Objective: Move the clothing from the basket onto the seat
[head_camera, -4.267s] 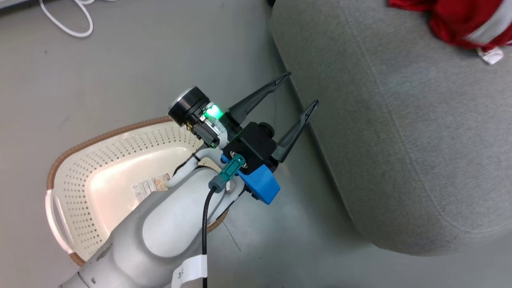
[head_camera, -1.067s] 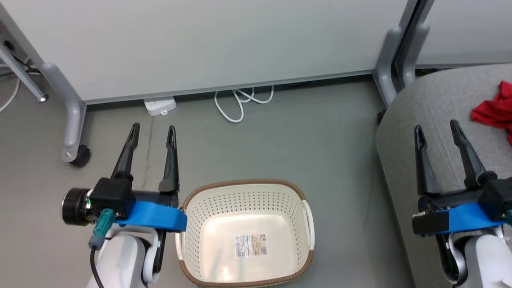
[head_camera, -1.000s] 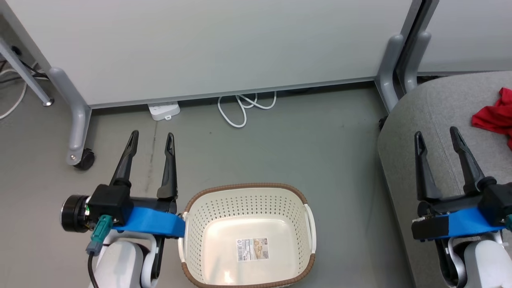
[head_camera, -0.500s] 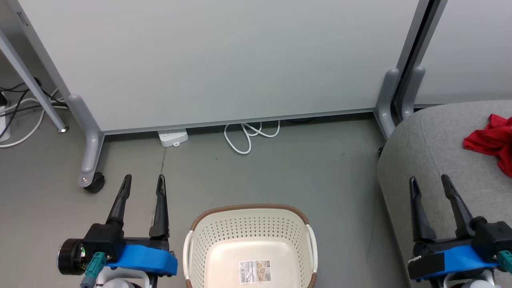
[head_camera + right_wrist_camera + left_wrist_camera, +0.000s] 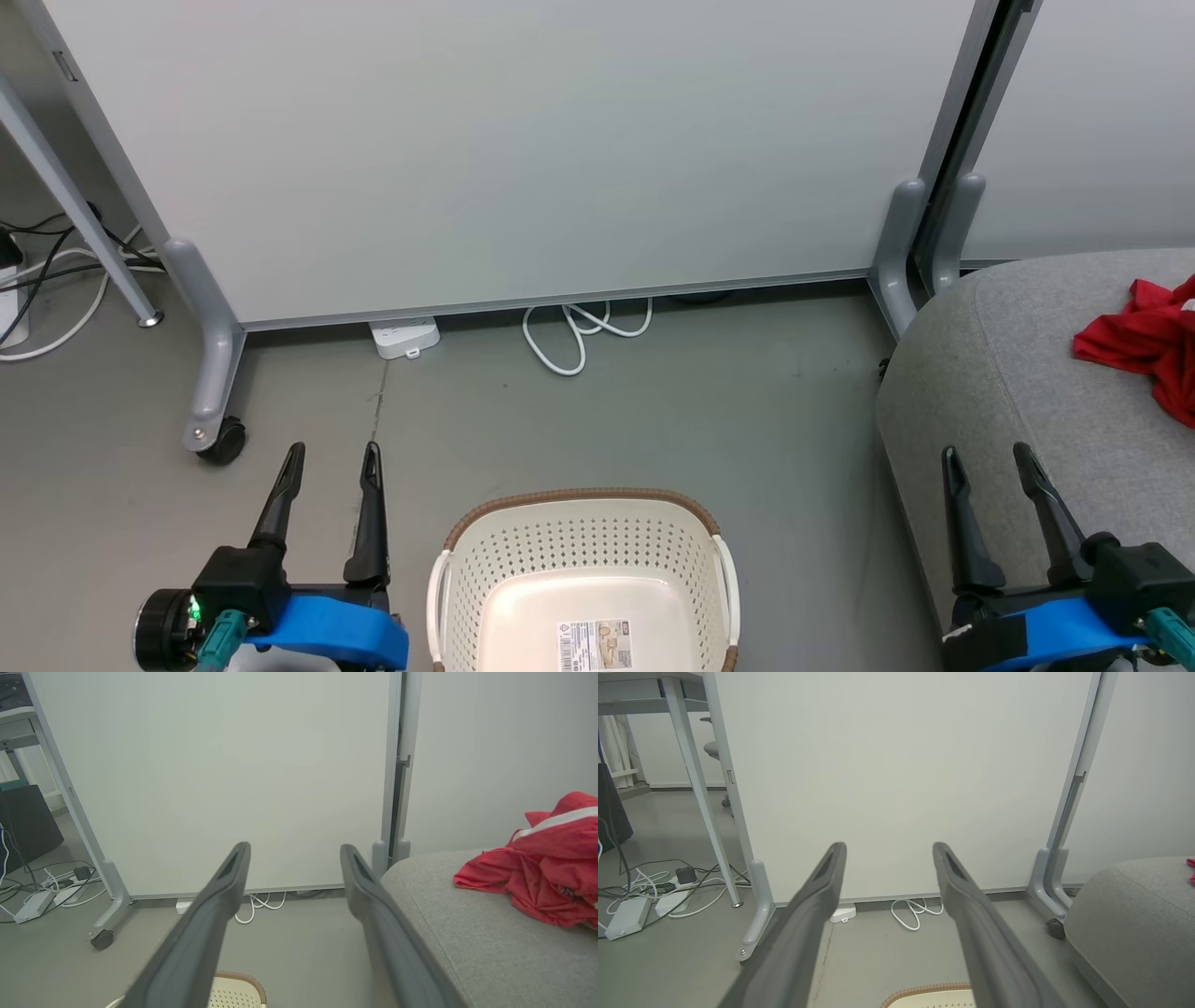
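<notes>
Down at the lower left, the left gripper [image 5: 333, 453] hangs above the floor [image 5: 653, 411], fingers spread apart and gripping nothing. Just right of it sits the basket [image 5: 579, 497], a paper label [image 5: 597, 642] on its bottom. The right gripper [image 5: 987, 455], likewise spread wide, hovers over the near edge of the seat [image 5: 1008, 373]. The clothing [image 5: 1134, 341] lies bunched on the seat, farther right.

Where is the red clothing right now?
In the head view the red clothing lies on the grey seat at the far right, beyond the open right gripper and apart from the basket at bottom centre.
</notes>
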You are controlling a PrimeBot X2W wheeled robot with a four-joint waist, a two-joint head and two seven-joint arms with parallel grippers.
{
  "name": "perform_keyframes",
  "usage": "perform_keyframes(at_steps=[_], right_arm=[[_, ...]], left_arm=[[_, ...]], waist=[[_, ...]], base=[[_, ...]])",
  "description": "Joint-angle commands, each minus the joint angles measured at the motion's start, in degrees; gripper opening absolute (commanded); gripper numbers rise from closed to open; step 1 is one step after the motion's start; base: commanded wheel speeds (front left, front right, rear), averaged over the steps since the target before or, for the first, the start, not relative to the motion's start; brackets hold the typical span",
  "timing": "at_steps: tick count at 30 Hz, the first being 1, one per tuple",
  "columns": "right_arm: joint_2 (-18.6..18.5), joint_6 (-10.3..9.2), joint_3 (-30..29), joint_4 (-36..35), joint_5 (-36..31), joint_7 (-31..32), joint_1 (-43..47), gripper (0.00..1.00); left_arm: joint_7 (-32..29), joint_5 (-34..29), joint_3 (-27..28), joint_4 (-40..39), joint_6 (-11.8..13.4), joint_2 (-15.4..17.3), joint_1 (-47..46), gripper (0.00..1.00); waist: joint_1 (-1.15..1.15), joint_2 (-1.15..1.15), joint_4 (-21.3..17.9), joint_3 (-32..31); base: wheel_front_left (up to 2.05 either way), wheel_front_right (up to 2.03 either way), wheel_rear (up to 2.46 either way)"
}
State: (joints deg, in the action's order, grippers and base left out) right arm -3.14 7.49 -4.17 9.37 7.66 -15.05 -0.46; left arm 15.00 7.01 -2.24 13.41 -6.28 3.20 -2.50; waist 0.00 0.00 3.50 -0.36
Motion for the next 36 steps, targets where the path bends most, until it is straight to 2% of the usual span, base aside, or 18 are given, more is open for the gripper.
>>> perform_keyframes(at_steps=[1, 5, 6, 11, 36], right_arm=[[0.23, 0.01, 0.06, 0.14, 0.34, -0.20, 1.01, 1.00], [0.28, 0.01, 0.14, 0.32, 0.45, -0.19, 0.84, 1.00], [0.13, 0.00, 0.11, 0.27, 0.23, 0.01, 0.22, 0.00], [0.30, 0.00, -0.06, 2.22, 1.03, 0.51, 0.58, 0.00], [0.25, 0.00, -0.78, 2.82, 27.32, 7.11, -1.55, 0.00]], left_arm=[[0.26, -0.30, 0.53, 0.23, -0.31, -0.16, 0.40, 1.00], [0.26, -1.65, 0.50, 0.84, -0.20, -0.22, 0.14, 1.00], [0.00, -1.56, 0.26, 0.85, -0.17, -0.18, 0.04, 0.00], [-0.64, -0.70, 0.27, 2.74, -0.18, -0.26, 0.84, 0.00], [-7.17, 26.34, 2.94, 1.90, -0.53, -0.27, -0.77, 0.00]], waist=[[0.00, 0.00, -0.06, 0.04], [0.00, 0.00, -0.01, 0.15], [0.00, 0.00, -0.01, 0.15], [0.01, 0.00, -0.04, 0.14], [0.01, 0.00, -0.74, 0.22]], base=[[0.00, 0.00, 0.00], [0.00, 0.00, 0.00], [0.00, 0.00, 0.00], [0.00, 0.00, 0.00], [0.00, 0.00, 0.00]])
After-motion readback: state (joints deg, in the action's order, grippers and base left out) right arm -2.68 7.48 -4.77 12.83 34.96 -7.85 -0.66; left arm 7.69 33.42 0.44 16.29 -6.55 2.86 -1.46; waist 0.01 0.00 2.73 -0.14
